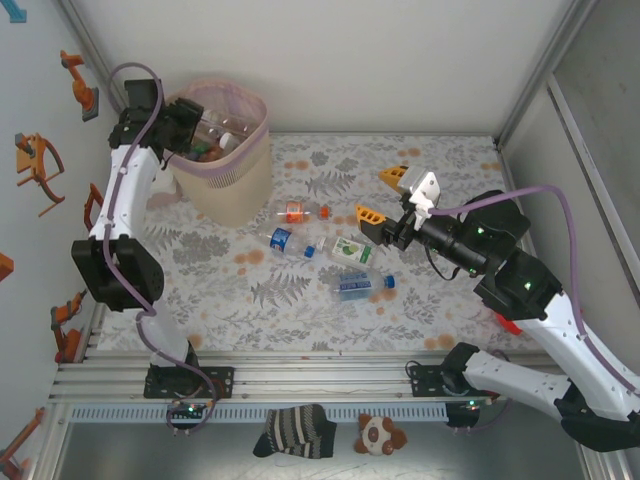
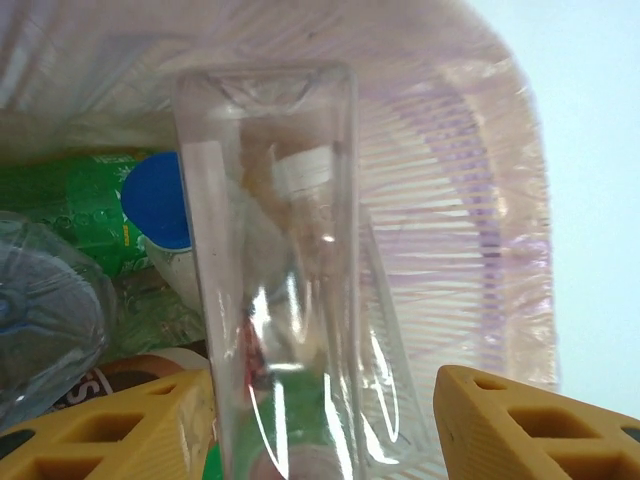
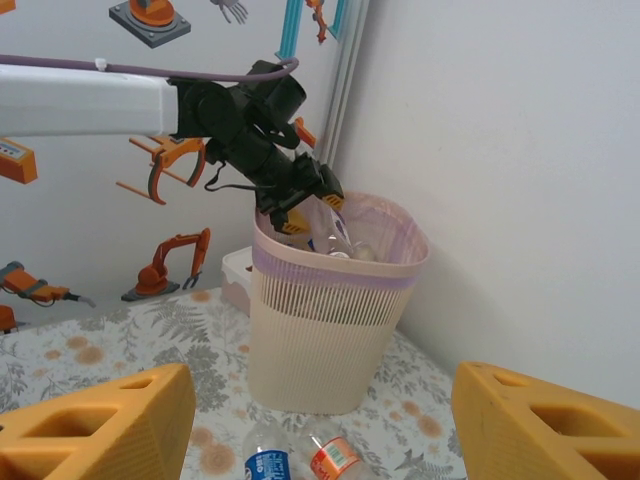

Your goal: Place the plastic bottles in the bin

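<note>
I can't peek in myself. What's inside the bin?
A clear bottle, a green bottle and a blue cap, against the pink bag. Deeper down is covered.

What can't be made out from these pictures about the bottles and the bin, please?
Top view: the bin's depths, hidden by the left jaws and the clear bottle over its mouth.
Left wrist view: the clear bottle's lower end, cut by the bottom edge; contact with the jaws is unclear.
Top view: label print on the table bottles, too small.
Right wrist view: two bottles, cut by the bottom edge.
</note>
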### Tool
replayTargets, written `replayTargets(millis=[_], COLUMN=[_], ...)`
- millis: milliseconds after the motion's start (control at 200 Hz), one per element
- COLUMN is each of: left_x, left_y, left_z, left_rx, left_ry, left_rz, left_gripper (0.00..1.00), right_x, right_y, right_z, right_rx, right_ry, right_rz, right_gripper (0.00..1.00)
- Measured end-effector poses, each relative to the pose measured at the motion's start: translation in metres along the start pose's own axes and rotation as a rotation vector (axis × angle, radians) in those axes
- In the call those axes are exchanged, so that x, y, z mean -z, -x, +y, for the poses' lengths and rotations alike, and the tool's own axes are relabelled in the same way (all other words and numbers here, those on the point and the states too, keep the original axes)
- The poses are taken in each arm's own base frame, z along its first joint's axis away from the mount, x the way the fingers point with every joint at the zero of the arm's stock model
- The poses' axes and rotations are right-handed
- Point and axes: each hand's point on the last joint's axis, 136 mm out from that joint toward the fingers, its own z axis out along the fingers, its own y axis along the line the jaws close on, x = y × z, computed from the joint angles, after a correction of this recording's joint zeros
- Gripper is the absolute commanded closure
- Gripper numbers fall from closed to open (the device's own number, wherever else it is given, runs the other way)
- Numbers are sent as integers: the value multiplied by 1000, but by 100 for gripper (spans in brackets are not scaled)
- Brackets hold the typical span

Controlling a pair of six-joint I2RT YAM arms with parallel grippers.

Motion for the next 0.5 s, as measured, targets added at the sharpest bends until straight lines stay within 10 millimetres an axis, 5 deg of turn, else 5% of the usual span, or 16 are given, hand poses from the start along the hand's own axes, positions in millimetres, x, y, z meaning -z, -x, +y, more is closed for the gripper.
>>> replayTargets(millis=[180, 501], left_x=[22, 13], left_y=[10, 6], left_z=[-10, -22], left_rx=[14, 16], left_ry=[-25, -53], left_rz=[-54, -25], left_gripper=[48, 93], right_x=[0, 0], right_y=[-1, -1], right_z=[0, 0], right_rx=[-1, -1], right_ry=[1, 1], right_rz=[1, 1], right_gripper=[33, 33])
